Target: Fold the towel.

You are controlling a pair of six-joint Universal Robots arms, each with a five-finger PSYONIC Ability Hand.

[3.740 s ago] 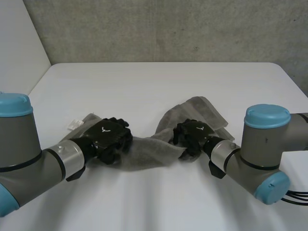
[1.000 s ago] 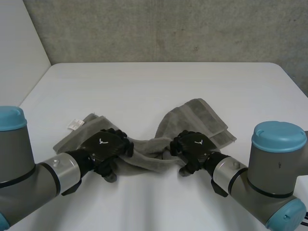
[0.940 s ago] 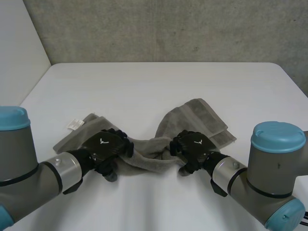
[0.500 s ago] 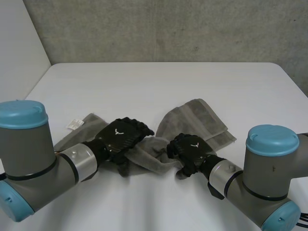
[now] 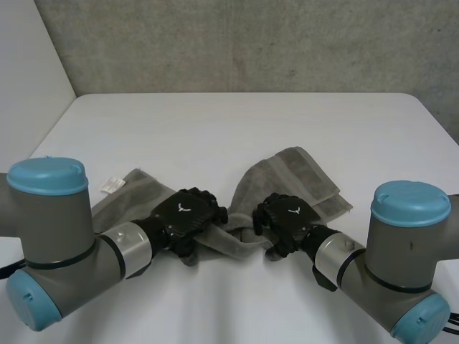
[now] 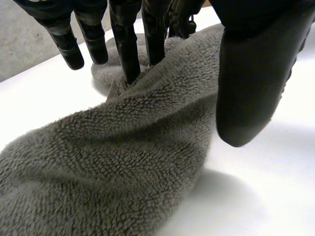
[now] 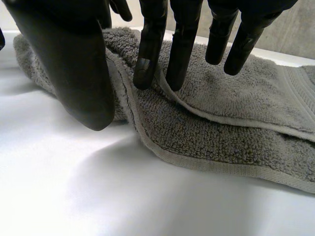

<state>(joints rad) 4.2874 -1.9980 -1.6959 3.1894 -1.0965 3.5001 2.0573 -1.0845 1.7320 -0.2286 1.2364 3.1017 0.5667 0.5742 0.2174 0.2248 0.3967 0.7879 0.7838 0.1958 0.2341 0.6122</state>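
Note:
A grey towel lies across the white table, flat at both ends and bunched into a ridge in the middle. My left hand sits on the ridge just left of centre. In the left wrist view its straight fingers dig into the towel and its thumb stands open at the ridge's near side. My right hand is close by, on the ridge right of centre. Its fingers rest on the folded hem of the towel, with the thumb against the near edge.
A small white label sticks out at the towel's left end. Both arms reach in from the near side of the table. A grey wall stands behind the table's far edge, and bare table stretches beyond the towel.
My left hand opened wider and moved right along the towel toward my right hand. The right hand has barely moved.

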